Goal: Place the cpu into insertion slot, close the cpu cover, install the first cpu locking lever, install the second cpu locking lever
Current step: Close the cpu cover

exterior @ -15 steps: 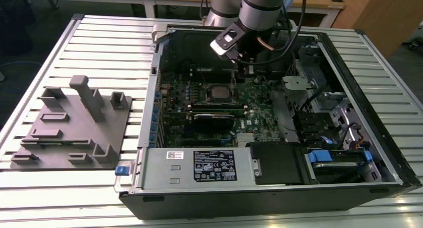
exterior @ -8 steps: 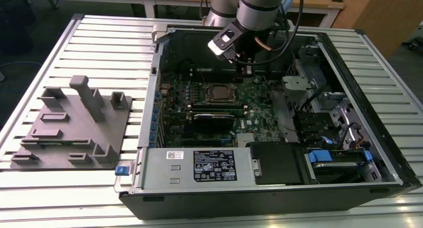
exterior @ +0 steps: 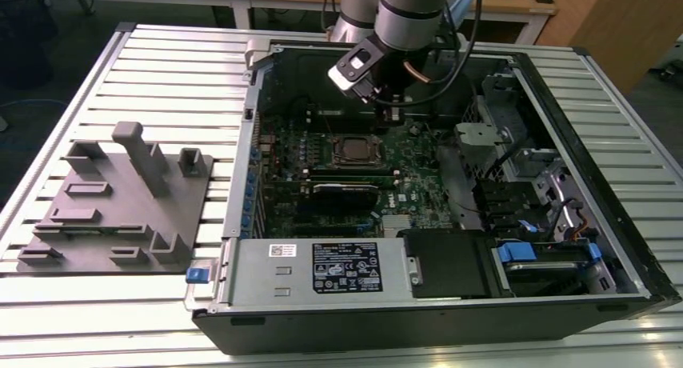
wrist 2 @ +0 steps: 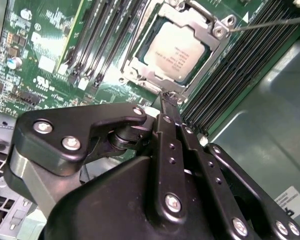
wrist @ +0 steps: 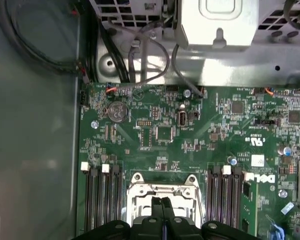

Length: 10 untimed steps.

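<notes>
Jaws: we see them pressed together, empty, tips just beside the cpu cover [wrist 2: 142,74].
Cpu [wrist 2: 174,52]: lies flat in the cover's window.
Around: black memory slots [wrist 2: 97,45] flank it on both sides of the green motherboard [wrist: 190,135].

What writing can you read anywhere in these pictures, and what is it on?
Only "DELL" reads clearly enough to quote.
Black label on the grey metal box: print too small.
White sticker beside it: too small.
cpu top: faint engraving, too small.
Motherboard: white "DELL"; other markings too small.
</notes>
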Tool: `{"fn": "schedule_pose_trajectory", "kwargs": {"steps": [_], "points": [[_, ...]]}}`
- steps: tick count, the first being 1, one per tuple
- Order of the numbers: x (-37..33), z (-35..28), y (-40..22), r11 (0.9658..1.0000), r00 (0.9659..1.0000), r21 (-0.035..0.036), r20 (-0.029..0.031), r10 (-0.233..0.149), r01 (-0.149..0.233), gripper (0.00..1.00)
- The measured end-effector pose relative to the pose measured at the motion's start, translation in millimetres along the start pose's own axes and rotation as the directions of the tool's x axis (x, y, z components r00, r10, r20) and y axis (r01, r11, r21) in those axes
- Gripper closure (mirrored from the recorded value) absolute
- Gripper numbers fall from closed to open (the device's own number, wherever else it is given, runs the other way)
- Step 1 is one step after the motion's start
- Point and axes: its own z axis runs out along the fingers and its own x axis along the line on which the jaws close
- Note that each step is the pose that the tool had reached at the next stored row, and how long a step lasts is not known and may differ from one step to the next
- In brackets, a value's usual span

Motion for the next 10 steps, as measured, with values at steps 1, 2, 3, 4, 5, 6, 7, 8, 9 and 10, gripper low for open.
{"fn": "schedule_pose_trajectory", "kwargs": {"steps": [1,2,3,4,5,6,7,8,9,10], "points": [[0.0,0.4,-1.5,1.0,1.0,0.0,-0.0001,0.0,0.0,0.89],[0.0,0.8,-3.1,1.0,1.0,0.0,-0.0003,0.0,0.0,0.89],[0.0,1.2,-4.7,1.0,1.0,0.0001,-0.0003,0.0,0.0,0.89],[0.0,1.6,-6.6,1.0,1.0,0.0002,-0.0003,0.0,0.0,0.89],[0.0,2.0,-8.5,1.0,1.0,0.0002,-0.0003,0.0,0.0,0.89],[0.0,2.4,-10.8,1.0,1.0,0.0003,-0.0002,0.0,0.0,0.89],[0.0,2.8,-13.0,1.0,1.0,0.0003,-0.0003,0.0,0.0,0.89],[0.1,3.2,-15.1,1.0,1.0,0.0003,-0.0004,0.0,0.0,0.89],[0.1,3.6,-17.1,1.0,1.0,0.0003,-0.0003,0.0,0.0,0.89],[0.1,4.2,-19.2,1.0,1.0,0.0003,-0.0004,0.0,0.0,0.89]]}}
